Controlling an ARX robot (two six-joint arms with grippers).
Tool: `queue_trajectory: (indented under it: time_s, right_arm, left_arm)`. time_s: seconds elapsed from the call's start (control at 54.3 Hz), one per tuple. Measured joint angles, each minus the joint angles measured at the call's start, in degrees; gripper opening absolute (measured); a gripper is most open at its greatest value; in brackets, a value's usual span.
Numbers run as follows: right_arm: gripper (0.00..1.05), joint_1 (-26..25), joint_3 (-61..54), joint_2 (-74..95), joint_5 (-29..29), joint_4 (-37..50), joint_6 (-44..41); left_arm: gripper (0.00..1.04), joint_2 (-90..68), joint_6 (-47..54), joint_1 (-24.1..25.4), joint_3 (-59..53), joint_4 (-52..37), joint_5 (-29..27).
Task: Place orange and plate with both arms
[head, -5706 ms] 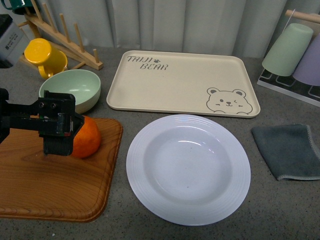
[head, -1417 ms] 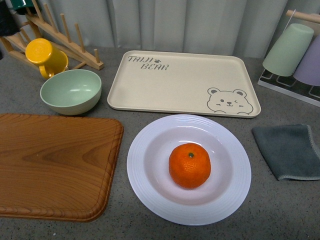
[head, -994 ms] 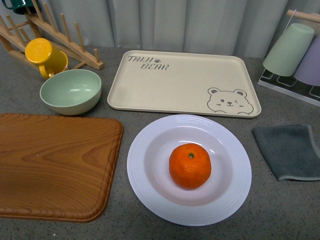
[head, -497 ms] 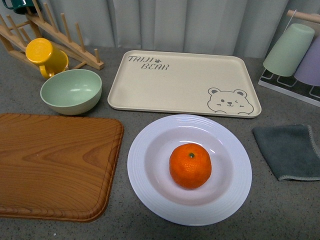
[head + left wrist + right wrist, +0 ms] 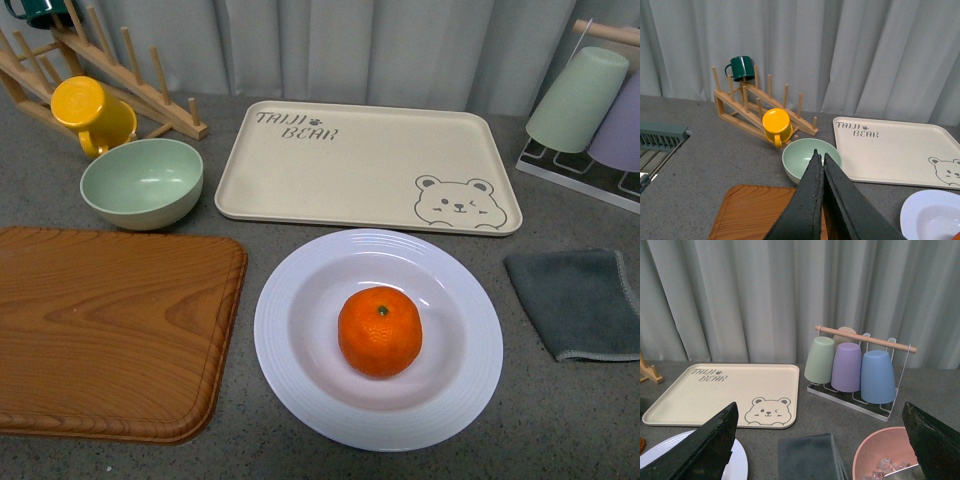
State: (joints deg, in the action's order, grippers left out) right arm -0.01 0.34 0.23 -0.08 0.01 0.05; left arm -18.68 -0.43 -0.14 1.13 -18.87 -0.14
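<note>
The orange [image 5: 380, 331] sits in the middle of the white plate [image 5: 300, 370] on the grey counter, near the front, in the front view. Neither arm shows in the front view. In the left wrist view my left gripper [image 5: 819, 156] is shut and empty, raised above the wooden board [image 5: 755, 212], with the plate's rim [image 5: 920, 212] off to one side. In the right wrist view my right gripper [image 5: 822, 412] is open wide and empty, raised over the grey cloth [image 5: 807, 457]; the plate's edge [image 5: 740, 462] shows beside one finger.
A beige bear tray [image 5: 365, 165] lies behind the plate. A pale green bowl [image 5: 142, 182], yellow mug [image 5: 88, 112] and wooden rack [image 5: 130, 70] stand back left. The wooden board [image 5: 110, 335] lies left. The grey cloth [image 5: 580, 300] and cup rack [image 5: 590, 110] are right. A pink bowl [image 5: 880, 455] shows in the right wrist view.
The left gripper, open at the orange over the wooden board 5.7 s ago, has left the front view. The orange now rests in the plate. Only the left gripper moved in the last second.
</note>
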Motion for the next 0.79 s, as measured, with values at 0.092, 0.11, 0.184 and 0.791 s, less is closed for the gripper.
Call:
queue_trajectory:
  time_s: [0.092, 0.11, 0.184, 0.791]
  right_arm:
    - [0.96, 0.0, 0.0, 0.0, 0.0, 0.0, 0.0]
    - [0.96, 0.0, 0.0, 0.0, 0.0, 0.0, 0.0]
    - [0.96, 0.0, 0.0, 0.0, 0.0, 0.0, 0.0]
    - [0.96, 0.0, 0.0, 0.0, 0.0, 0.0, 0.0]
  left_arm:
    - [0.04, 1.7, 0.0, 0.0, 0.0, 1.7, 0.0]
    - [0.04, 2.4, 0.0, 0.0, 0.0, 2.3, 0.0]
    - [0.04, 4.2, 0.0, 0.0, 0.0, 4.2, 0.0]
    - [0.13, 18.4, 0.0, 0.0, 0.0, 18.8, 0.2]
